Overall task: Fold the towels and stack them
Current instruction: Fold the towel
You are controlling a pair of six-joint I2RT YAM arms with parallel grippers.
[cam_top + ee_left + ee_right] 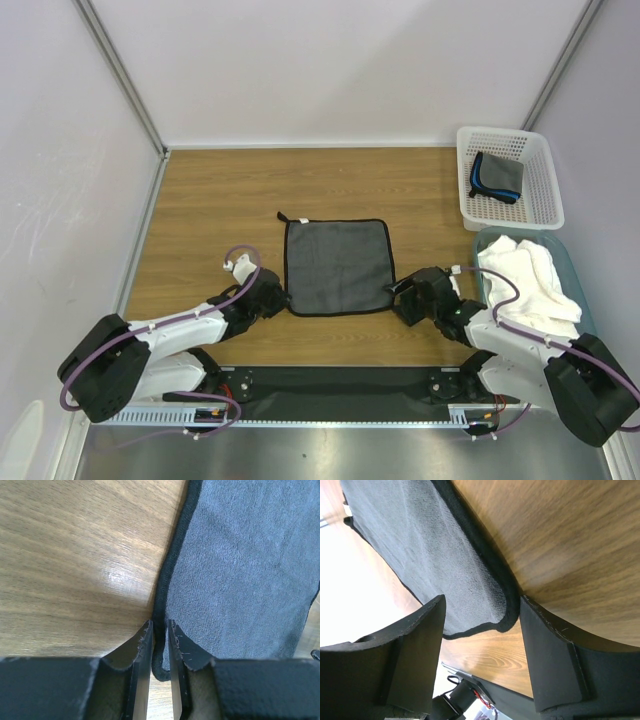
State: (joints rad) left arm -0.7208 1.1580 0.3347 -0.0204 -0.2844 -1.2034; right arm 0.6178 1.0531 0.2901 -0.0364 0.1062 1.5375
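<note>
On the wooden table (200, 200) my left gripper (159, 626) straddles the grey towel's hem. My right gripper (482, 600), jaws spread, straddles its near-right corner.

light: bright, even | shadows: soft | glare: spot on tabletop (116, 576) | right wrist: left side blown out white

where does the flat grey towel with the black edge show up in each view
top external: grey towel spread flat in the middle of the wooden table.
left wrist: fills the right half; the left gripper straddles its black hem near a corner.
right wrist: upper left to centre, a corner between the open fingers of the right gripper.
shared landmark: the black hem against wood grain.
</note>
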